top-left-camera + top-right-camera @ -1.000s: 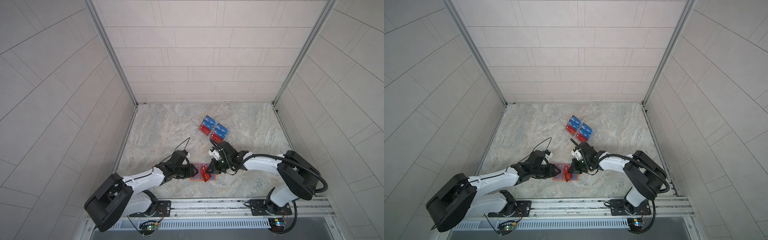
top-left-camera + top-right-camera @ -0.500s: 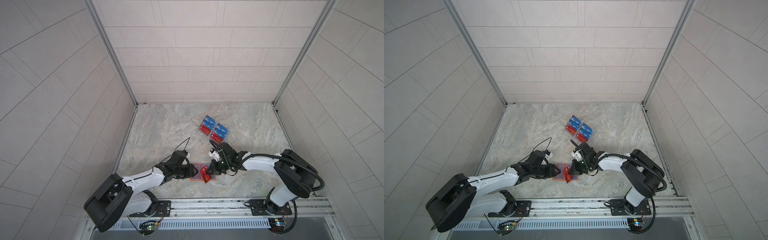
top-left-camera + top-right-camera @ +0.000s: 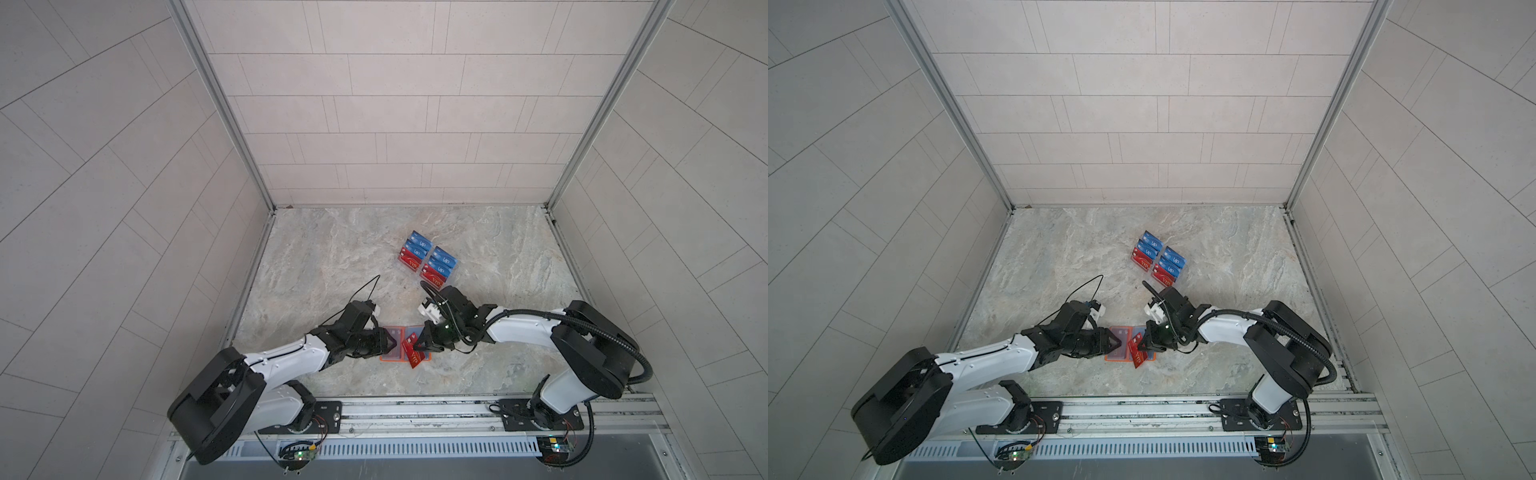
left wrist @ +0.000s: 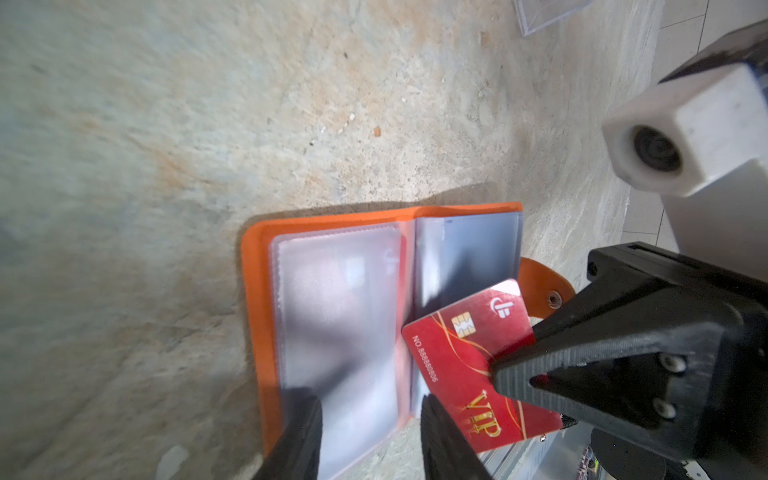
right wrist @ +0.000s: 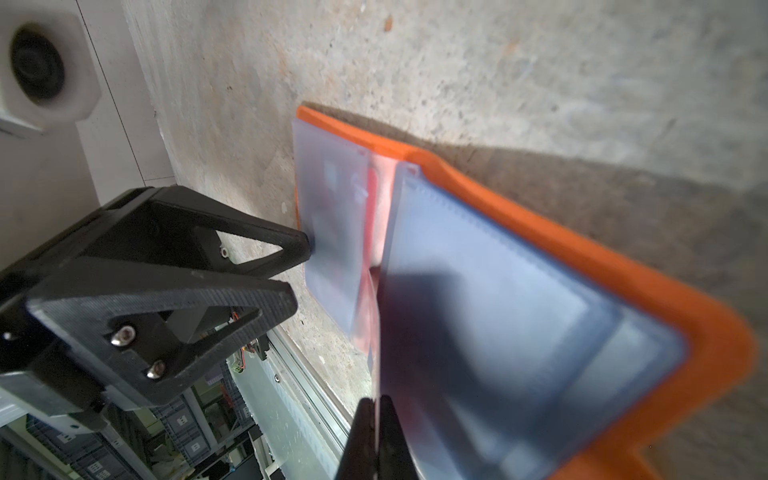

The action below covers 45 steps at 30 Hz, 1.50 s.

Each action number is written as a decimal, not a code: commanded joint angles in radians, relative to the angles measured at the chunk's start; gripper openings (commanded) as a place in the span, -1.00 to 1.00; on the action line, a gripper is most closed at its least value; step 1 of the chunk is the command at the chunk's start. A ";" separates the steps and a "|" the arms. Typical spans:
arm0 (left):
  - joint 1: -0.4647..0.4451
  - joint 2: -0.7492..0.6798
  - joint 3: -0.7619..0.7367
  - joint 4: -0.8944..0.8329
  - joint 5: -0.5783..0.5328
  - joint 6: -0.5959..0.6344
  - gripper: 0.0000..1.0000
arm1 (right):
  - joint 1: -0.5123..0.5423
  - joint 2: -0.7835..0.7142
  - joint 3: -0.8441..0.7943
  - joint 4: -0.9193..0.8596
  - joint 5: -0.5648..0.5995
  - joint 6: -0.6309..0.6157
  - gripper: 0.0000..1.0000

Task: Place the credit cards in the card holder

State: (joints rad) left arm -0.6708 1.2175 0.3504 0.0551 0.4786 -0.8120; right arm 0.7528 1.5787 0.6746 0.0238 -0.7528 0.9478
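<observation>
Card holder (image 4: 257, 291) lies open on the worktop (image 3: 332, 257). Right tool (image 4: 505, 365) is clamped on a red VIP card (image 4: 453, 357), tilted toward a clear sleeve (image 4: 465, 257) for insertion. Left tool (image 5: 300, 270), half-open and empty, bears on the opposite page (image 4: 336, 316), apparently steadying it.

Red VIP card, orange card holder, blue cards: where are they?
red card (image 4: 457, 357), left wrist view, red face beside the chip.
card holder (image 4: 255, 291), left wrist view, orange cover's bare edge.
blue cards (image 3: 445, 258), in a top view, one card's face.

right pincer (image 3: 419, 344), red card (image 3: 413, 356) nudged leftward
</observation>
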 commanded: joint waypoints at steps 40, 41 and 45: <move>-0.007 0.000 -0.019 -0.011 0.006 -0.001 -0.13 | 0.033 0.094 -0.015 0.154 0.197 0.084 -1.00; -0.007 0.002 -0.019 -0.010 0.007 -0.001 -0.13 | 0.034 0.098 -0.019 0.166 0.198 0.090 -1.00; -0.007 0.004 -0.021 -0.009 0.008 -0.001 -0.13 | 0.043 0.120 -0.030 0.216 0.198 0.114 -1.00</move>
State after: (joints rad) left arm -0.6708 1.2171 0.3466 0.0563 0.4892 -0.8146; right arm 0.7830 1.6627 0.6712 0.2348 -0.6064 1.0233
